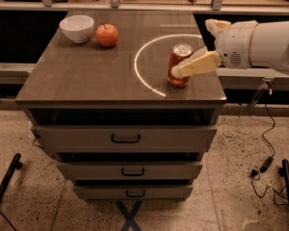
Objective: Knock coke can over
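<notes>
The coke can (176, 57), red with a silver top, stands upright near the right front of the dark wooden table top (86, 76). It sits just inside a white arc marked on the surface. My gripper (193, 65) reaches in from the right on a white arm (260, 44). Its cream tip lies across the front right side of the can, at about mid height, but is not touching it.
A white bowl (77, 28) and a red-orange apple (107, 35) sit at the back left of the table. Three drawers (125, 138) are below the top. Cables (266, 143) lie on the floor at the right. A shelf edge runs behind the table.
</notes>
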You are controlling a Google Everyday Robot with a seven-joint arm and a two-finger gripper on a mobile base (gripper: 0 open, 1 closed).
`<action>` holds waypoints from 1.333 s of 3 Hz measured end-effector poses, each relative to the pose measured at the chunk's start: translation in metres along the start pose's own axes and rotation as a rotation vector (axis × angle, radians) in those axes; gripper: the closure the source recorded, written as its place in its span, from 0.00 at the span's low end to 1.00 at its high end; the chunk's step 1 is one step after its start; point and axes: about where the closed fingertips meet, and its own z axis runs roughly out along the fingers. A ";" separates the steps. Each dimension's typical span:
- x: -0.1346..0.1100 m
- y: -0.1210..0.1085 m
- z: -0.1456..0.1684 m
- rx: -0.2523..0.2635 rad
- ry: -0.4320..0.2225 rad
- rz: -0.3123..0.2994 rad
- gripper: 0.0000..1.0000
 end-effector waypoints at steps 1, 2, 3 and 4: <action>0.011 -0.019 0.015 0.072 -0.125 0.069 0.00; 0.025 -0.033 0.031 0.120 -0.197 0.128 0.00; 0.034 -0.035 0.041 0.129 -0.226 0.160 0.00; 0.045 -0.034 0.054 0.124 -0.249 0.192 0.02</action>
